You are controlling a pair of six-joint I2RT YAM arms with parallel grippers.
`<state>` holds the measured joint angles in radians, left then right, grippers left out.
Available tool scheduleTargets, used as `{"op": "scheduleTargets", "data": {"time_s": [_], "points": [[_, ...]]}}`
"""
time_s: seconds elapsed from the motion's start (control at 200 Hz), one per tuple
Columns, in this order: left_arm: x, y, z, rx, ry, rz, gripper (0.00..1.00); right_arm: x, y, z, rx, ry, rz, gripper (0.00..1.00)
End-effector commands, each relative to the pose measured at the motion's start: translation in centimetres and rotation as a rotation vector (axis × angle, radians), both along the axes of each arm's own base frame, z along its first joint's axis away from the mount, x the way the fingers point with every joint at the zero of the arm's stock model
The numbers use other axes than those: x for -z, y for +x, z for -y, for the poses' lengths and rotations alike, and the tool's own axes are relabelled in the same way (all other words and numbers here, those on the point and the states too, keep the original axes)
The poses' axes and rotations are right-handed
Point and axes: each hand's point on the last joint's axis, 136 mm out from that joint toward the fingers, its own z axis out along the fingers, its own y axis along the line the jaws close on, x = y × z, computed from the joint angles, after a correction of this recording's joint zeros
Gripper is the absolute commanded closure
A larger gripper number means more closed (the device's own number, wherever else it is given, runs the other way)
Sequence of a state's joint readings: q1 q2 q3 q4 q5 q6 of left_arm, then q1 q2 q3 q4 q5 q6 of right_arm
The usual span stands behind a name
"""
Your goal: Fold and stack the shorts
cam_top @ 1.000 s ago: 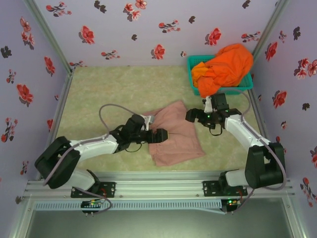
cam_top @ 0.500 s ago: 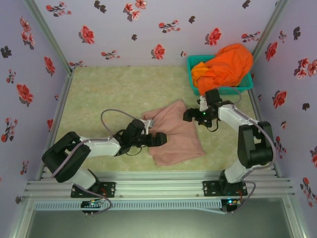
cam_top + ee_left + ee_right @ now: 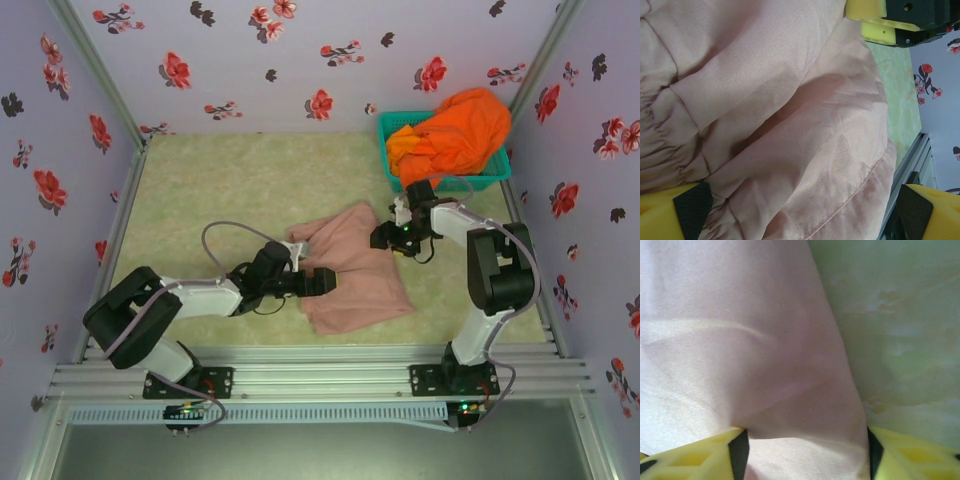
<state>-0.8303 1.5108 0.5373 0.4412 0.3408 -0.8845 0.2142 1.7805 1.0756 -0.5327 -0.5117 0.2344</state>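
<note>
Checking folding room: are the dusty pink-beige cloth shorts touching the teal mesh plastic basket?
Apart. The top view shows bare green mat between the pink-beige cloth shorts and the teal mesh plastic basket.

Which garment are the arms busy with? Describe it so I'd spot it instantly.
On the pale green table, look near the middle, toward the front edge. The pink-beige shorts lie there, spread out on the surface. They are dull pink, unlike the bright orange shorts heaped in the teal basket at the back right.

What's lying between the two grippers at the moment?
The pink-beige shorts lie between the left gripper and the right gripper, seen in the top view.
</note>
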Motion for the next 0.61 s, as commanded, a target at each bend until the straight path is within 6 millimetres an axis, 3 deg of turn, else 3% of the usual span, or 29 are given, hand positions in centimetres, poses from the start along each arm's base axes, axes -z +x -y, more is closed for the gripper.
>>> {"op": "scheduleTargets", "data": {"time_s": [0.0, 0.09, 0.215, 0.38, 0.6], "points": [[2.5, -0.7, -2.1, -0.033, 0.098, -0.058, 0.01, 0.6, -0.6, -1.0, -0.03, 0.022, -0.035, 0.49], [1.7, -0.4, -2.3, -0.043, 0.105, -0.032, 0.01, 1.1, -0.8, -1.1, -0.031, 0.015, -0.049, 0.7], [-0.5, 0.4, -2.7, -0.065, 0.107, 0.029, 0.01, 1.4, -0.7, -0.6, -0.022, -0.019, -0.046, 0.87], [-3.9, 1.3, -3.6, -0.09, 0.112, 0.114, 0.01, 0.4, -0.5, 1.7, 0.001, -0.159, -0.001, 1.0], [-6.7, 2.3, -5.3, -0.147, 0.111, 0.195, 0.01, -2.9, -0.7, 8.1, 0.008, -0.512, 0.067, 1.0]]}}
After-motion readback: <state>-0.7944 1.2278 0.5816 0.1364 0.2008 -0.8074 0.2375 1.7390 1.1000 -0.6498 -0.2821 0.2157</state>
